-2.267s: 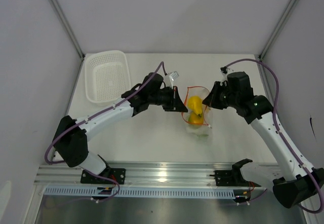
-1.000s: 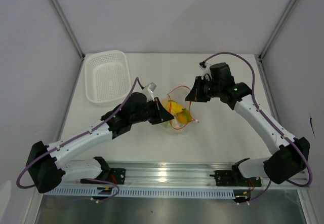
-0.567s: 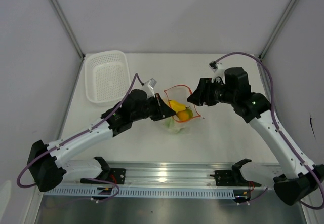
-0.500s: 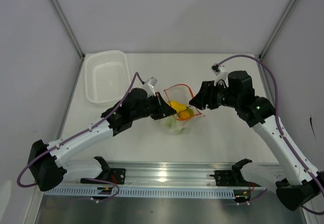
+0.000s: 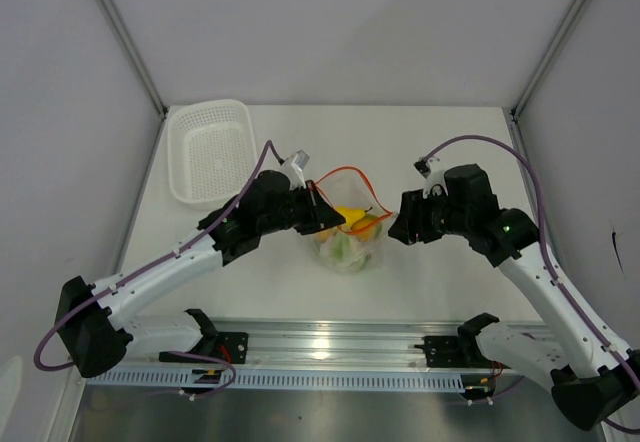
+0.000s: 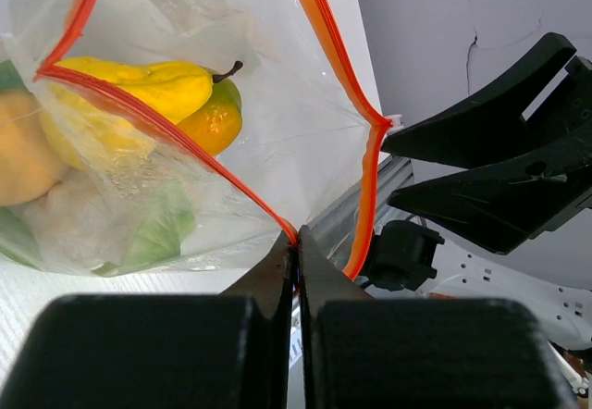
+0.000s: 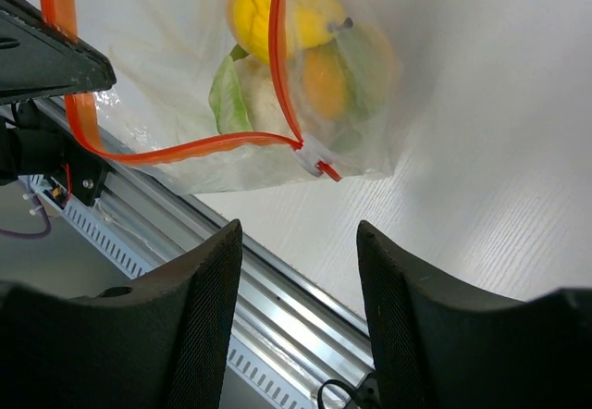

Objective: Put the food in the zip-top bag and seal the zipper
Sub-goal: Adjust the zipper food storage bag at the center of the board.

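The clear zip-top bag [image 5: 350, 237] hangs at the table's middle with its mouth gaping. Its orange-red zipper [image 6: 157, 122] runs round the mouth [image 7: 166, 152]. Inside lies the food: a yellow pear-shaped fruit [image 6: 148, 90], an orange fruit [image 6: 215, 124] and a white piece with green [image 7: 231, 94]. My left gripper [image 6: 296, 242] is shut on the zipper strip at the bag's left corner [image 5: 322, 220]. My right gripper [image 7: 299, 242] is open, empty, and stands just off the bag's right corner [image 5: 398, 224] without touching it.
A white mesh basket [image 5: 212, 150] sits at the back left of the table. An aluminium rail [image 5: 330, 340] runs along the near edge under the bag. Grey walls close in both sides.
My right gripper let go of the bag's right corner, opened and drew back to the right. The left gripper kept its hold and carried the bag slightly left; the bag hangs lower.
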### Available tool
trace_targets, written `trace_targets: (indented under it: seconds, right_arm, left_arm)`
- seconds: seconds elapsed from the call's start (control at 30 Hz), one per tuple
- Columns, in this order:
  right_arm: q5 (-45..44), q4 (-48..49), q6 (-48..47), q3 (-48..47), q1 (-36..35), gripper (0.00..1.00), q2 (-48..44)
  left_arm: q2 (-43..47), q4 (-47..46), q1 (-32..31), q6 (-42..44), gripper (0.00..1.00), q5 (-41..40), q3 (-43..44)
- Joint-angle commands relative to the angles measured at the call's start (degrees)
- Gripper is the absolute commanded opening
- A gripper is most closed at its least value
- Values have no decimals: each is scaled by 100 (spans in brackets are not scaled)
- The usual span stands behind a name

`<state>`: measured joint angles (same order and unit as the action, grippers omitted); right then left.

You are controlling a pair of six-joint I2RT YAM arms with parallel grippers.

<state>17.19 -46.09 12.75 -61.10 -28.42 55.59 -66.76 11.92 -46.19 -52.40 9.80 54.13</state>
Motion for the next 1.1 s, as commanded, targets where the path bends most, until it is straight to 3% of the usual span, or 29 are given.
trace_targets:
  seconds: [0.0,0.27,0.43,0.9,1.03,1.07]
  right_arm:
    - [-198,47,-168,-235,-40,55,83]
    - [-207,336,-378,-262,-40,55,478]
    - [415,1125,-519,36,-49,52,409]
    - [716,2358,-818,758,-40,21,242]
    - [628,2323,-950,723,-40,22,75]
    - [662,2341,-976,722,-40,26,57]
  left_arm:
    - [67,-76,40,151,0,171,124]
    - [84,-225,146,186,1,478,-16]
    - [49,-225,277,274,0,707,-16]
    - [49,-278,524,336,1,962,-148]
    - [49,-261,541,345,1,980,-166]
    - [49,-252,559,353,1,971,-166]
